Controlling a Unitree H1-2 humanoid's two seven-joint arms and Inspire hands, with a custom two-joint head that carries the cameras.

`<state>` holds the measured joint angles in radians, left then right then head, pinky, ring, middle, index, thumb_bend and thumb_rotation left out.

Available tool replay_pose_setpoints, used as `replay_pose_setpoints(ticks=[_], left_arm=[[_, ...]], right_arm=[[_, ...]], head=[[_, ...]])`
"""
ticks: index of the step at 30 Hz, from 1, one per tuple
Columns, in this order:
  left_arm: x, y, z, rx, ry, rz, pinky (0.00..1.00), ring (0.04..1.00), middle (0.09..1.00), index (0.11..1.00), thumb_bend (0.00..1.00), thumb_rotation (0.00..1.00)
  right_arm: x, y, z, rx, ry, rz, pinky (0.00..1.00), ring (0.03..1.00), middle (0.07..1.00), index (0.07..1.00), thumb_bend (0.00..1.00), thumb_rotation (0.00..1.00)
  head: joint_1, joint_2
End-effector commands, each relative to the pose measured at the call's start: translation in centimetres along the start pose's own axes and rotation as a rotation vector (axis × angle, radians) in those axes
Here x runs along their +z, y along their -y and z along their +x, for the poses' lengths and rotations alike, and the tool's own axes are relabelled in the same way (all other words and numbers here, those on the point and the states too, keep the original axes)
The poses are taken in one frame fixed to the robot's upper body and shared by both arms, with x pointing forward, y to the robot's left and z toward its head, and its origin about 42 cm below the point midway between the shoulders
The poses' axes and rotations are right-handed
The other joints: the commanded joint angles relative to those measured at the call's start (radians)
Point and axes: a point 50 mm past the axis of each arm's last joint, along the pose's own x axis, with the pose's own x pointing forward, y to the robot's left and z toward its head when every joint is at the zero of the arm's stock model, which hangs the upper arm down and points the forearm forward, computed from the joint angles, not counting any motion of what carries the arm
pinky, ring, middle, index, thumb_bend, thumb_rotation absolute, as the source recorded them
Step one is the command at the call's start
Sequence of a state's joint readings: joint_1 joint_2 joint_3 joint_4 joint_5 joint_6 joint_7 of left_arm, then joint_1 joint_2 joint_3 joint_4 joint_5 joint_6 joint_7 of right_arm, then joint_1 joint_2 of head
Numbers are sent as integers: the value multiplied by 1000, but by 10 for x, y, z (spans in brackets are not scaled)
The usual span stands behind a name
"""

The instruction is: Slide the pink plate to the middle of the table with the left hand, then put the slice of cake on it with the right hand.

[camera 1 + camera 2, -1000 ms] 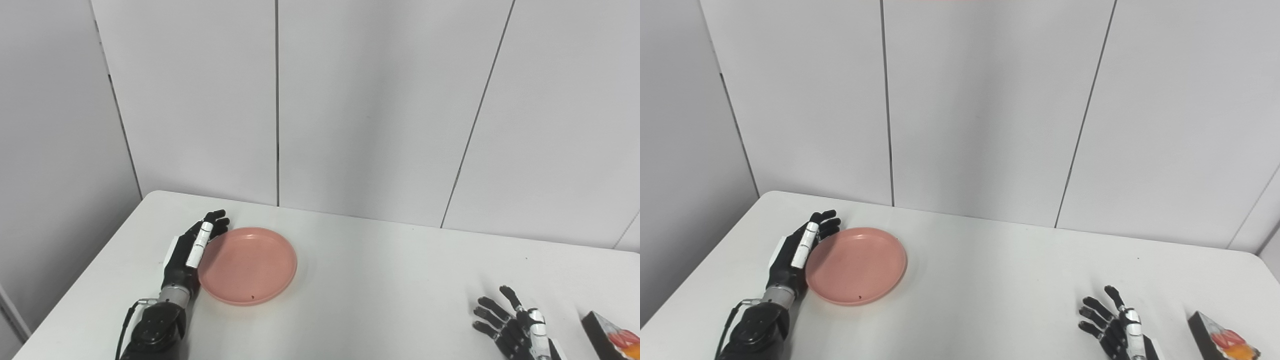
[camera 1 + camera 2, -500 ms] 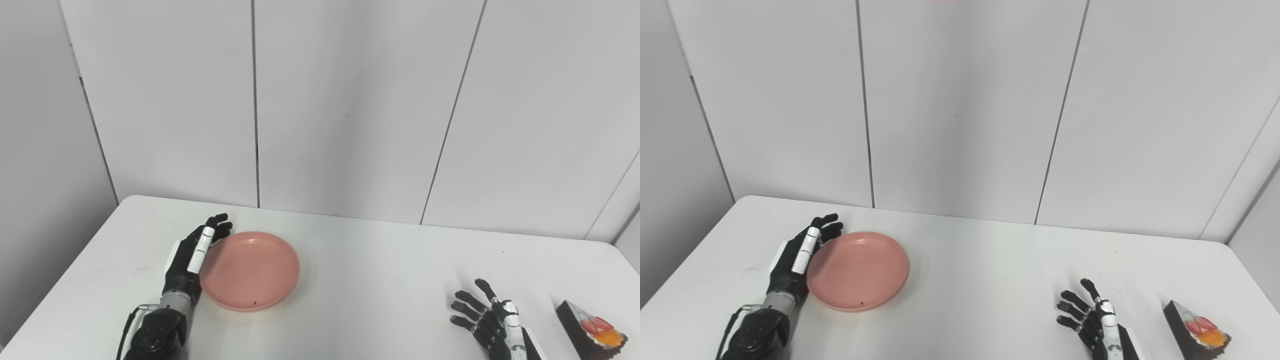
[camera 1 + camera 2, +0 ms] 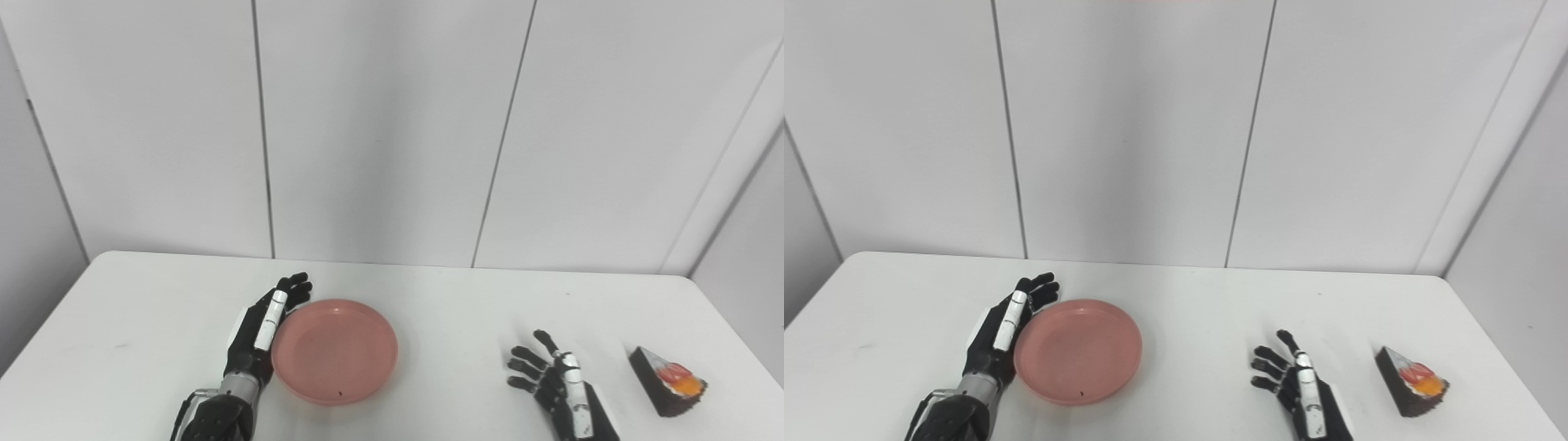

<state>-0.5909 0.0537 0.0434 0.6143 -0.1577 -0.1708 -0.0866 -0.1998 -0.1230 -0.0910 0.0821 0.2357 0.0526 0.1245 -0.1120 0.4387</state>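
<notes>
Pink plate (image 3: 343, 355) against left hand (image 3: 260, 331); no legible writing.

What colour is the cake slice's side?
Dark brown, nearly black, on the cake slice; clearest in the right eye view.

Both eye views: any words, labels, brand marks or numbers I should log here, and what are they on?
None can be read.
Pink plate: plain, only a small dark speck near its front rim, no text.
Cake slice: red and orange topping, no label.
Left hand and right hand: black with white segments, no markings legible.
Table and wall panels: bare of print.
</notes>
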Motion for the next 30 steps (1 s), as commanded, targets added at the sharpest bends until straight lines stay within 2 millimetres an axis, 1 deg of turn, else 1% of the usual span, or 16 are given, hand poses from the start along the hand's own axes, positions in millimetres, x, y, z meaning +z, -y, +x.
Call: replay_pose_setpoints(ticks=[1,7,11,13,17,19,20,21,24,26,27,30], left_arm=[[7,12,10,-37,13,-9,811,840,807,748,788,882],[1,33,12,-87,2,-16,817,844,801,755,778,888],[-6,47,9,-104,-5,5,826,854,808,759,800,878],[-8,55,7,-117,0,15,842,867,826,755,799,874],[-9,68,6,-140,10,19,840,865,835,745,819,870],[-9,69,5,-143,9,16,841,867,838,748,832,872],[-9,70,5,-141,8,12,844,870,839,752,824,876],[-9,71,5,-139,7,5,847,871,839,754,820,877],[-10,71,5,-135,2,-14,848,875,841,756,811,877],[-11,70,5,-131,-6,-34,856,883,841,756,795,874],[-12,70,5,-130,-8,-42,861,887,844,761,781,872],[-15,67,4,-132,-6,-51,866,888,847,764,768,877]], right_arm=[[-10,-2,-8,-9,-78,4,685,738,760,900,795,972],[-9,-1,-10,-19,-81,-13,688,739,762,905,791,974],[-8,-1,-9,-20,-78,-25,684,735,761,900,805,971],[-8,-1,-9,-18,-71,-38,674,727,758,896,810,972],[-9,-3,-8,-17,-61,-59,663,718,751,888,837,949],[-10,-4,-7,-9,-53,-78,661,716,752,892,848,948],[-11,-5,-6,-8,-50,-90,660,714,750,891,871,935],[-11,-5,-5,-7,-47,-99,658,712,748,891,883,927],[-12,-6,-4,6,-23,-155,650,713,751,902,879,936],[-13,-7,-4,6,-8,-191,653,720,758,903,848,923],[-14,-7,-4,2,4,-213,659,733,767,902,815,923],[-16,-9,-3,-24,47,-258,656,736,769,892,789,917]], head=[[-12,5],[-33,15],[-55,19],[-68,19],[-109,19],[-118,17],[-138,14],[-138,14],[-161,8],[-174,1],[-174,1],[-188,-8]])
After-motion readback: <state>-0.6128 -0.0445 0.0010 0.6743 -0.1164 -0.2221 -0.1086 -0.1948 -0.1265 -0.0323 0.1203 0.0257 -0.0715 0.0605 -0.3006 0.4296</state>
